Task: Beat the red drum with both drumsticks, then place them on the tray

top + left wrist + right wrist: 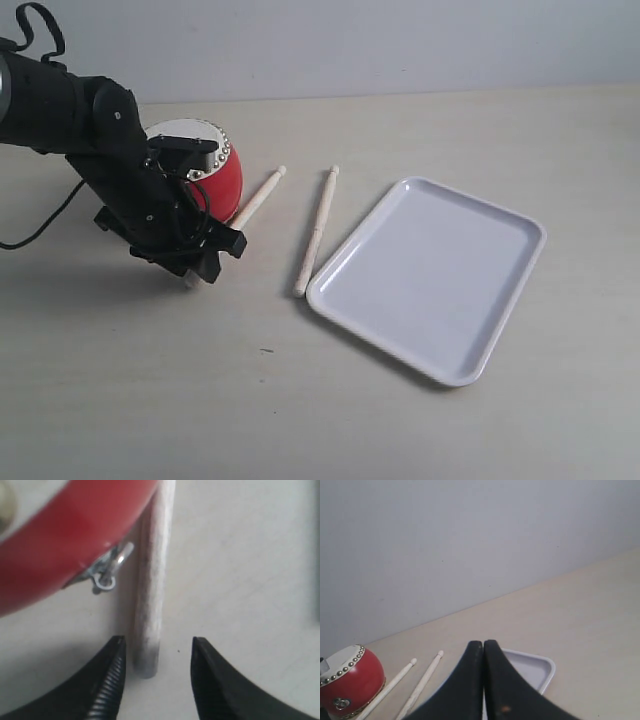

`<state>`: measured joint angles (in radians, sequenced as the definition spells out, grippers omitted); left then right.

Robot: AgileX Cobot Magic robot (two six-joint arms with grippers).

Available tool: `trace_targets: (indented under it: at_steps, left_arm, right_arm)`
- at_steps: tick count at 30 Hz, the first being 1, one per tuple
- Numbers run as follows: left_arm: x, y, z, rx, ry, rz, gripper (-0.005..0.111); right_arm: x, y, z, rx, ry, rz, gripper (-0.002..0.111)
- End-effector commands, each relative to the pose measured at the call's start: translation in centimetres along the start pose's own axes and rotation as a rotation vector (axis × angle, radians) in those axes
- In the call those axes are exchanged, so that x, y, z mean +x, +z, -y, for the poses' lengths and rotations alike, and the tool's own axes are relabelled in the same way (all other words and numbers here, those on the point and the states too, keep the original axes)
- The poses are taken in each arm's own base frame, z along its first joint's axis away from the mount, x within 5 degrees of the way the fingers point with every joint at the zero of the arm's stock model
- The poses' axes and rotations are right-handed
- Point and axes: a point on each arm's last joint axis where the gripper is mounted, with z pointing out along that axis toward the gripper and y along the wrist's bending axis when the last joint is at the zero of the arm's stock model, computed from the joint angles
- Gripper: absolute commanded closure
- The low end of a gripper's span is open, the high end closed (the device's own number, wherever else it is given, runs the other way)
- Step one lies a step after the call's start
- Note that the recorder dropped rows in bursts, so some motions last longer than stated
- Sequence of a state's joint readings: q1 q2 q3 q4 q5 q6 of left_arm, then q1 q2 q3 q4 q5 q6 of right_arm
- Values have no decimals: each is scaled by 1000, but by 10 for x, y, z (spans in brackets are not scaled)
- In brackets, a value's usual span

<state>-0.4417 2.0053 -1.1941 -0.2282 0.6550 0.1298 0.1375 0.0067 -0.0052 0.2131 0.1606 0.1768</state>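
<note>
The red drum [205,170] with its off-white skin stands at the back left, partly behind my left arm. Two pale drumsticks lie on the table: one [262,196] leans beside the drum, the other [318,228] lies between the drum and the white tray [430,270]. My left gripper [197,270] is low over the butt end of the stick by the drum. In the left wrist view the left gripper [157,642] is open, and that stick [152,590] lies between the jaws, close to one finger and not pinched. The right gripper [483,643] is shut and empty, away from the sticks.
The drum's metal ring handle [107,575] hangs right next to the stick. The right wrist view shows the drum [350,680], both sticks [395,685] [422,682] and a tray corner [540,672] below a plain wall. A black cable trails off the left arm.
</note>
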Motion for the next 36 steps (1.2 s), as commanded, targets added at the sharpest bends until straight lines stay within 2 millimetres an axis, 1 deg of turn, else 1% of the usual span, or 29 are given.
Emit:
trace_targets:
  at_steps: [1,7,12,14,16,18,19,20,25,27,30,36]
  left_arm:
    - [0,6,2,10,-15,-14,65]
    - [3,14,2,14,-23,-53,65]
    - [3,14,2,14,-23,-55,65]
    - [3,14,2,14,-23,-55,68]
    - [4,14,2,16,-25,-61,78]
    - [4,14,2,17,-25,-65,93]
    - [5,14,2,17,-25,-71,102]
    - [5,14,2,18,-25,-74,106]
    - [5,14,4,40,-48,-77,107]
    - [4,11,6,58,-58,-68,107]
    - [2,-1,12,88,-50,-34,107]
    - [0,-31,35,144,7,29,107]
  right_arm:
    - [1,0,1,5,-11,9,108]
    - [1,0,1,5,-11,9,108]
    - [1,0,1,5,-11,9,108]
    - [1,0,1,5,-11,9,108]
    - [1,0,1,5,-11,9,108]
    - [1,0,1,5,-11,9,108]
    - [1,0,1,5,-11,9,108]
    - [1,0,1,5,-11,9,108]
    - [1,0,1,5,-11,9,108]
    - [1,0,1,5,-11,9,108]
    - [1,0,1,5,-11,9,108]
    - [1,0,1,5,-11,9,108]
